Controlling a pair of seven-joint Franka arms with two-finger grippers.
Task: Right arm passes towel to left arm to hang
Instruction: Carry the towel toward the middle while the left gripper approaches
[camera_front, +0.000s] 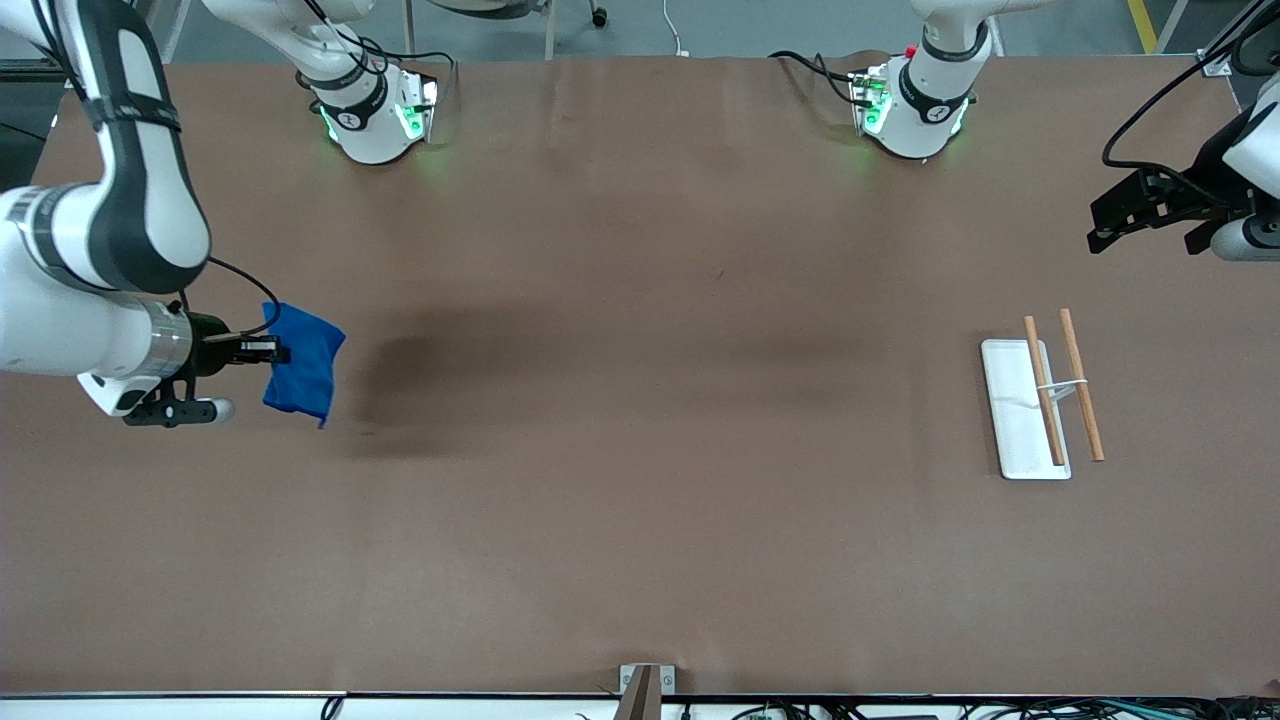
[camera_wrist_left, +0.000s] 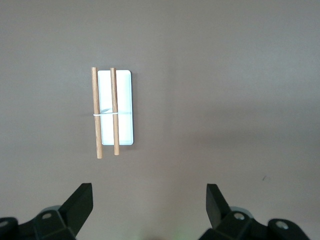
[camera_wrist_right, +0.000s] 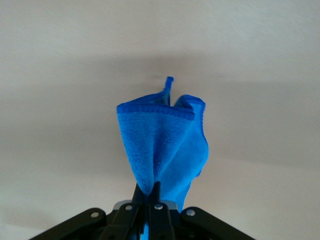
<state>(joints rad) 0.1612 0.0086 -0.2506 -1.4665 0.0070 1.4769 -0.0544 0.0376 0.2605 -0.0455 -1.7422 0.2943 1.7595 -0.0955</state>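
Note:
My right gripper (camera_front: 266, 350) is shut on one edge of the bright blue towel (camera_front: 305, 365) and holds it in the air over the right arm's end of the table. In the right wrist view the towel (camera_wrist_right: 162, 145) hangs bunched from the closed gripper (camera_wrist_right: 150, 192), with a short thread at its free corner. My left gripper (camera_front: 1140, 238) is open and empty, up in the air over the left arm's end of the table. In the left wrist view the gripper (camera_wrist_left: 150, 200) has its jaws wide apart above the table.
A small rack (camera_front: 1022, 420) with a white base and two wooden rods (camera_front: 1082, 398) stands on the table at the left arm's end, also seen in the left wrist view (camera_wrist_left: 124, 107). The brown table (camera_front: 640, 450) stretches between the two arms.

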